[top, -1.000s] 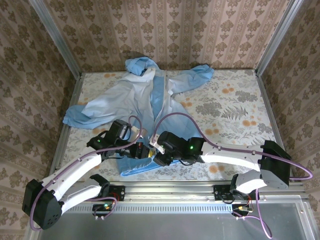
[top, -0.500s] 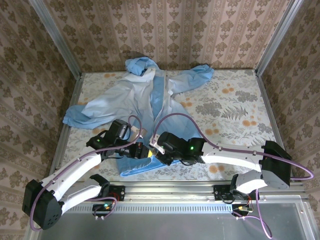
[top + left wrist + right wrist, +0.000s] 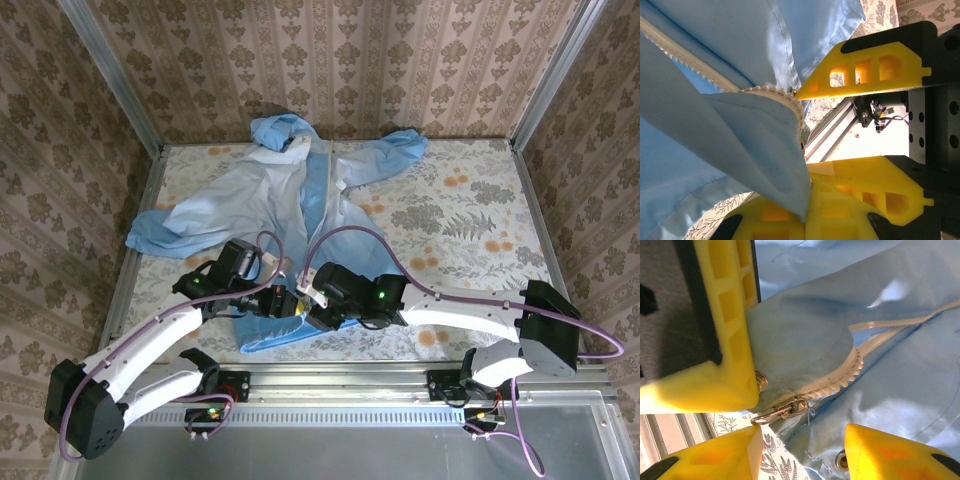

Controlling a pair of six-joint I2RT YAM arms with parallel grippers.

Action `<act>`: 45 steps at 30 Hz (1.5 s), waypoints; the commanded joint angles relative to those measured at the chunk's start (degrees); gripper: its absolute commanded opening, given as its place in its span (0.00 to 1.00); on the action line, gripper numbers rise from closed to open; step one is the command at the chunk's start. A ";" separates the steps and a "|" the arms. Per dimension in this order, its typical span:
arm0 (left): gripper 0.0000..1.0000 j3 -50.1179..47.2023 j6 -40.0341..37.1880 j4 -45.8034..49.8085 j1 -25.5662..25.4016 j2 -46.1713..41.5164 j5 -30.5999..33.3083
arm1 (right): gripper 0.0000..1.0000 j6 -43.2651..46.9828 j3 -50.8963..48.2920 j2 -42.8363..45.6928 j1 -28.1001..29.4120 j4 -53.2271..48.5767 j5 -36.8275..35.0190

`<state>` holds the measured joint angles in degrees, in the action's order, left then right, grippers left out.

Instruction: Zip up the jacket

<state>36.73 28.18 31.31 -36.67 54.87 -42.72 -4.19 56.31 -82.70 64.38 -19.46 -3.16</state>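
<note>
Jacket (image 3: 250, 195) spread upper-left to centre of top view, right gripper (image 3: 802, 440) has nudged left onto the hem's zipper pull (image 3: 780, 411), it is part open and left gripper (image 3: 805, 135) shut, pinching the fabric at the zipper edge.

1. A robot test cell in a lab: the left arm (image 3: 150, 340) and the right arm (image 3: 460, 310) are bolted to an aluminium rail (image 3: 340, 385) at 6 o'clock.
2. Aluminium frame posts (image 3: 110, 75) at 10 and 2 o'clock border wallpaper-patterned wall panels (image 3: 340, 60).
3. A floral-print covering (image 3: 460, 200) lies over the table.
</note>
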 commanded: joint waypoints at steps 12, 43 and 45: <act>0.00 1.85 -2.51 1.37 0.37 -0.28 -2.32 | 0.43 1.47 2.23 -1.78 0.31 0.62 2.24; 0.00 2.05 -4.64 3.91 0.63 -0.20 -3.18 | 0.30 3.04 2.50 -1.55 -1.89 -2.75 9.36; 0.00 1.96 -4.59 3.85 0.63 -0.29 -3.12 | 0.31 2.74 2.24 -1.09 -2.04 -2.76 9.74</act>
<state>36.95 25.34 33.63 -36.27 54.92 -43.38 -1.85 57.08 -84.42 62.61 -20.10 4.40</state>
